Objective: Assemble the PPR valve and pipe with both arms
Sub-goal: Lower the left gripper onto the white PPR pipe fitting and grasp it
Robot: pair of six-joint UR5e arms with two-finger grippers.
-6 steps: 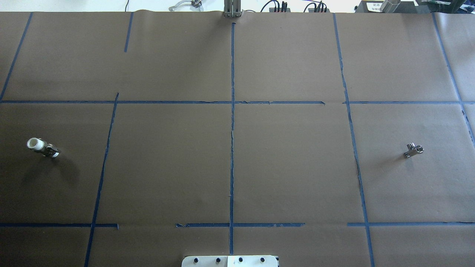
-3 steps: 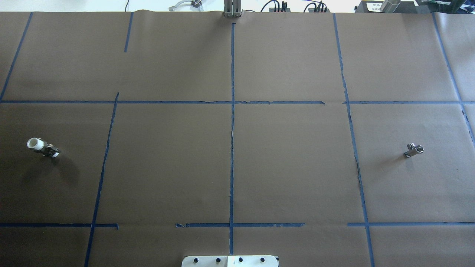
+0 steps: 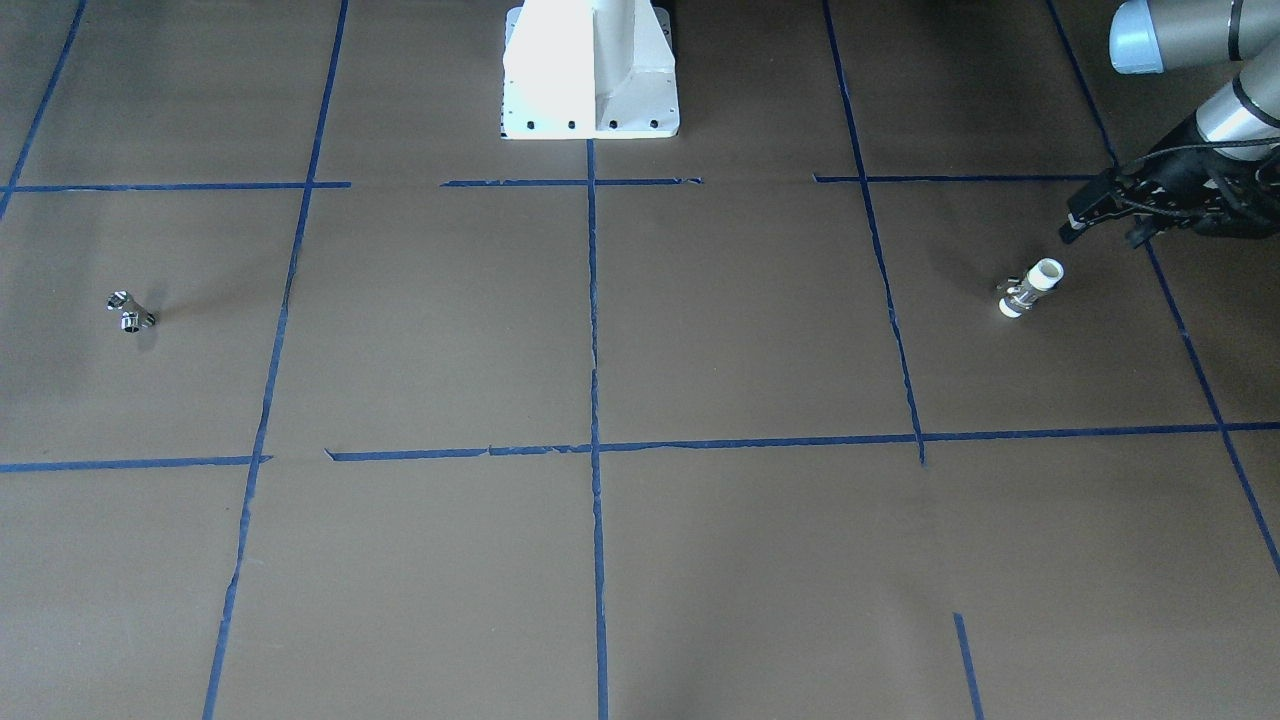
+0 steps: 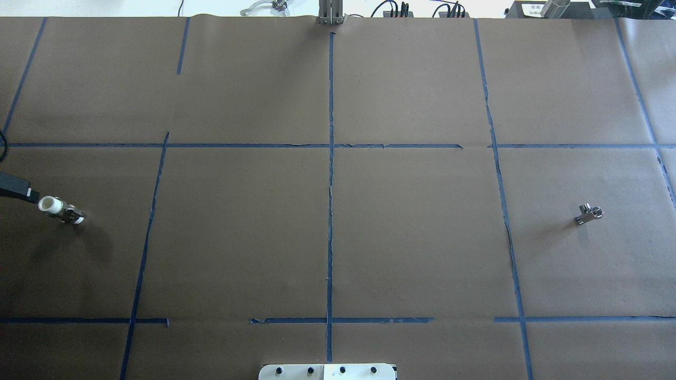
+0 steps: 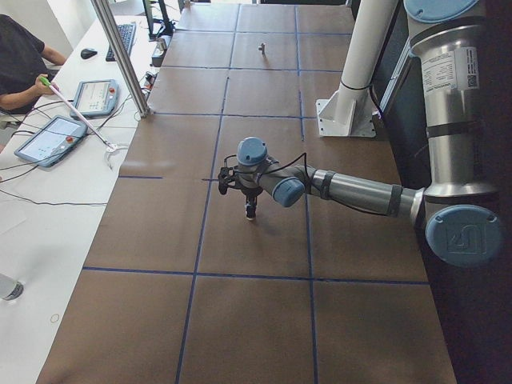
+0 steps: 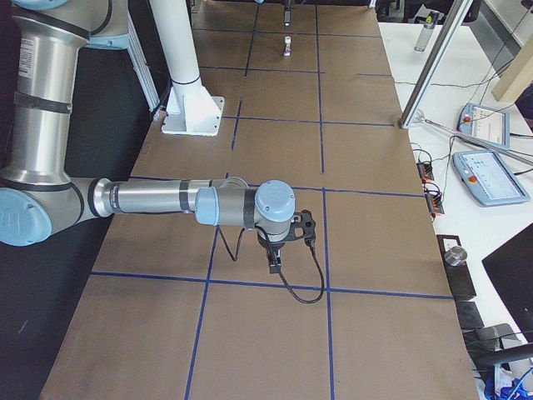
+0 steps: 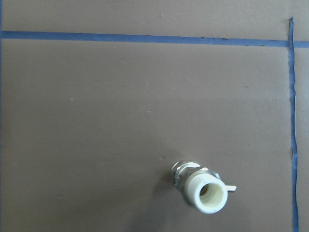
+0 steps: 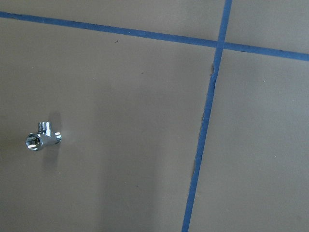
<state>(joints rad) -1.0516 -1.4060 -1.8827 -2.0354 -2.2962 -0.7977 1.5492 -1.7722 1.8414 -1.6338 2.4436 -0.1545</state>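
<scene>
As left fingers gape beside the PPR valve — right fingers' state unclear — tape lines cross nearby.

Brown-papered table carries PPR valve and pipe.

You find almost nothing legible here. The white sticker on the silver upper tube of the near, left arm carries rows of small dark print, too fine to read. The pale blue round joint cap below it bears an embossed square emblem whose letters you cannot make out. The white label at the brown paper-covered table's far edge, in the overhead view, is likewise too small.
</scene>
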